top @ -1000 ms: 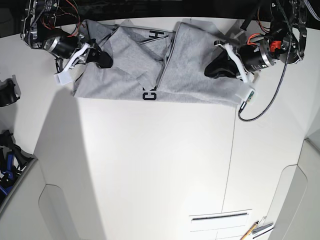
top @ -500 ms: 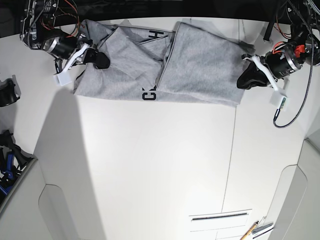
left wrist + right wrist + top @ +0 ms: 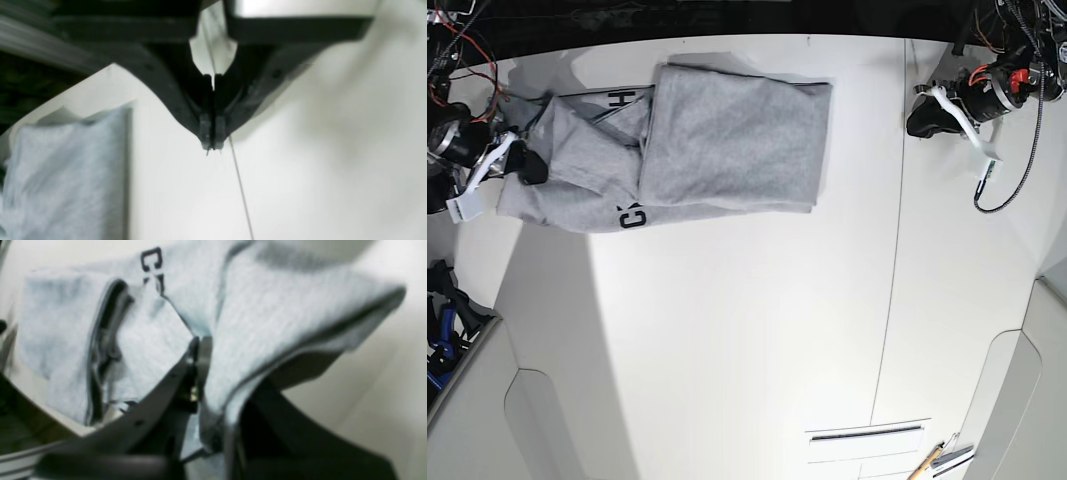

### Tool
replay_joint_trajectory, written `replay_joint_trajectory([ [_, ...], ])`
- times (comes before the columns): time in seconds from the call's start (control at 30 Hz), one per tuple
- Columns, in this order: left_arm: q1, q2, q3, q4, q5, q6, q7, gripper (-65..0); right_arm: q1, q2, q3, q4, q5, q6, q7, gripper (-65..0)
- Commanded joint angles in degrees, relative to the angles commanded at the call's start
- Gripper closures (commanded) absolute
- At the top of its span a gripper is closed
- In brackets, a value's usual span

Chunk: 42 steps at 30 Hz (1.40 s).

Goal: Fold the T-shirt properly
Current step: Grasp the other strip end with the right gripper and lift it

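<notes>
A: Where does the light heather-grey cotton T-shirt [image 3: 727, 140] lie?

B: Partly folded at the far left part of the white table [image 3: 747, 330], one plain panel laid over the middle, black block letters [image 3: 631, 216] peeking out at the near edge.

A: And the right gripper [image 3: 525, 165]?

B: At the shirt's left end. In the right wrist view its black fingers [image 3: 196, 353] are pressed together on a bunched fold of the grey cloth, which drapes over one of them.

A: The left gripper [image 3: 925, 118]?

B: Well apart from the shirt, over bare table to its right. The left wrist view shows its tips [image 3: 210, 133] closed against each other with nothing between them, above a thin seam [image 3: 238, 180] in the tabletop; the shirt's edge [image 3: 66, 173] lies off to one side.
</notes>
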Motion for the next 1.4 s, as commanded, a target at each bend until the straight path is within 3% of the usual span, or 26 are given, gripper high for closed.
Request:
replay_joint_trajectory([
  [0.2, 0.00, 6.78, 1.22, -1.29, -1.18, 0.00, 0.02, 0.0, 7.54, -0.44, -0.15, 2.69, 6.64, 0.44, -6.54, 0.0],
  [0.4, -0.96, 9.35, 11.04, -1.38, -0.70, 0.00, -1.95, 0.0, 8.04, -7.65, -7.08, 15.61, 5.33, 0.26, -7.80, 0.0],
  [0.5, -1.44, 10.62, 15.65, -1.38, 3.50, 0.00, -3.02, 0.0, 7.82, -10.88, -14.45, 22.62, 1.33, 0.26, -7.78, 0.0],
  [0.6, -1.42, 12.15, 18.14, -1.38, 8.11, 0.00, -3.54, 0.0, 7.58, -13.18, -21.92, 23.56, -2.16, 0.04, -7.69, 0.0],
  [0.8, -1.62, 12.17, 18.21, -1.38, 8.17, 0.00, -4.79, 0.0, 7.58, -17.29, -36.24, 20.17, -15.52, 0.04, -4.00, 0.0],
  [0.9, -1.95, 12.15, 18.18, -1.38, 8.13, 0.00, -4.74, 0.0, 7.63, -17.42, -41.00, 17.22, -18.14, -0.15, -0.39, -26.4],
  [0.97, -2.05, 12.15, 18.21, -1.38, 8.07, 0.00, -4.72, 0.0, 7.61, -17.42, -44.65, 16.28, -20.04, -0.15, 2.84, -35.7],
  [1.17, -2.05, 11.67, 18.18, -0.79, 5.46, 0.00, -4.17, 0.0, 9.33, -17.44, -56.70, 16.24, -27.41, -0.83, 5.75, -36.0],
  [1.4, -2.03, 11.69, 11.06, 1.22, 0.92, 0.00, -0.52, 0.0, 9.99, -18.21, -58.73, 16.31, -24.72, -0.83, 5.92, -36.0],
])
